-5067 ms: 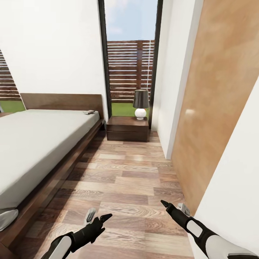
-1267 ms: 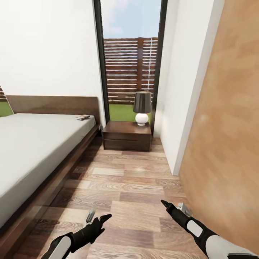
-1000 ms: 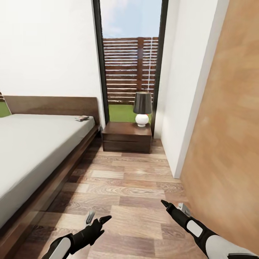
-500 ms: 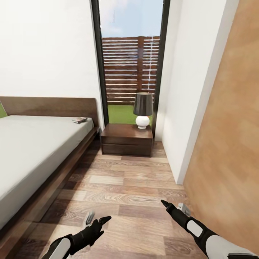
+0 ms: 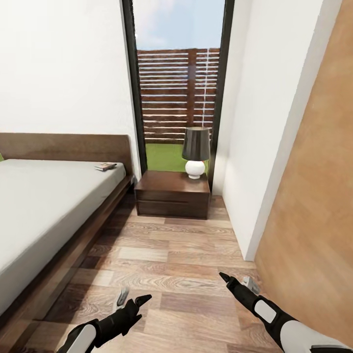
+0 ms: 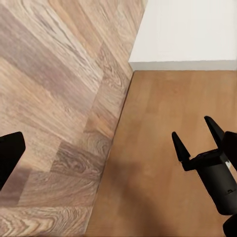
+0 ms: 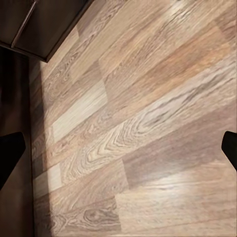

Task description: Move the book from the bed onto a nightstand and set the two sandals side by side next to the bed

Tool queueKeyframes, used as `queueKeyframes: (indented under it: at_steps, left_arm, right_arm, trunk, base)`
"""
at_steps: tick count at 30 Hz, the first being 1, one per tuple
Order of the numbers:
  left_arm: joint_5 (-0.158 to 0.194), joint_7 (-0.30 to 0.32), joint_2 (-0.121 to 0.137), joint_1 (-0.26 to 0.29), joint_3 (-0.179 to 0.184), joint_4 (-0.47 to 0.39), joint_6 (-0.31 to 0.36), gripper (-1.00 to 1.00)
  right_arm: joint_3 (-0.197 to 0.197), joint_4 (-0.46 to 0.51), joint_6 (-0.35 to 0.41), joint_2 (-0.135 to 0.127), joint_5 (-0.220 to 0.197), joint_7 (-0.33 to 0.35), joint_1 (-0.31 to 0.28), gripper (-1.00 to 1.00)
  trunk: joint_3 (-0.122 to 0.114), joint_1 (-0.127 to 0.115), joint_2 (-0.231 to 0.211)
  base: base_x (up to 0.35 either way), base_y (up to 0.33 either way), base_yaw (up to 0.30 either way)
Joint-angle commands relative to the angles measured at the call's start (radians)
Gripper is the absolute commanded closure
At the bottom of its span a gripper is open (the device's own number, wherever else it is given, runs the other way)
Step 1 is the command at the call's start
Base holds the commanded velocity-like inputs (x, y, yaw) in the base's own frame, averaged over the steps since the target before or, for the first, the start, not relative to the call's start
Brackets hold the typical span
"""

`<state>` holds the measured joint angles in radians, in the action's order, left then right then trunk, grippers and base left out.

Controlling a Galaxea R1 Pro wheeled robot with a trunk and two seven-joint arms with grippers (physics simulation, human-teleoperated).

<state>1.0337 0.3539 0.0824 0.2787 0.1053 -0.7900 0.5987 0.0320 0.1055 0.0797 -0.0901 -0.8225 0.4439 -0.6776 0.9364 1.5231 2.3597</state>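
While the robot faced down the narrow strip of wood-plank floor [image 5: 181, 264] between the bed [image 5: 44, 206] and a white wall [image 5: 255, 122], the book [image 5: 105, 166] lay flat on the grey mattress near the bed's far corner, just in front of the dark headboard [image 5: 68, 146] and close to the edge that faced the nightstand [image 5: 172, 194]. The nightstand stood just beside the head of the bed, against the tall black-framed window [image 5: 176, 83], and carried a lamp [image 5: 195, 153] with a dark shade and a round white base toward its right rear corner; the rest of its top was bare wood. Beyond the glass were a strip of grass and a slatted brown fence [image 5: 176, 93]. A light wooden door [image 5: 314, 196] rose along the right side. Both arms were held low over the floor, well apart from the bed and the nightstand. The left gripper [image 5: 131, 299] hung above the planks with its fingers apart, both dark, gripping nothing. The right gripper [image 5: 238, 280] hovered near the door, its fingers also spread and empty; the left wrist view caught that same gripper [image 6: 197, 140] with its two dark fingers [image 6: 180, 147] parted over the door's surface. In the right wrist view, floor planks ran beneath, with a dark wooden edge of the nightstand [image 7: 34, 24] in one corner.
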Motion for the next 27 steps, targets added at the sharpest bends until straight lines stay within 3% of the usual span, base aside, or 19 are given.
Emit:
queueKeyframes:
  at_steps: [1,11,27]
  left_arm:
    - [0.005,0.000,0.001,0.001,0.002,0.000,0.003,-1.00]
    - [0.005,0.000,0.001,0.001,0.002,0.000,0.003,-1.00]
    - [0.005,0.000,0.002,0.001,0.002,0.000,0.003,-1.00]
  right_arm:
    - [0.003,0.000,0.006,0.000,-0.010,0.003,0.000,-1.00]
    - [0.003,0.000,0.006,0.000,-0.010,0.001,0.000,-1.00]
    - [0.003,0.000,0.006,0.000,-0.010,0.002,0.000,-1.00]
  trunk:
    - [0.001,0.000,0.000]
    - [0.001,0.000,0.000]
    - [0.001,0.000,0.000]
  base:
    - [0.236,0.000,0.000]
    - [0.236,0.000,0.027]
    - [0.236,0.000,0.188]
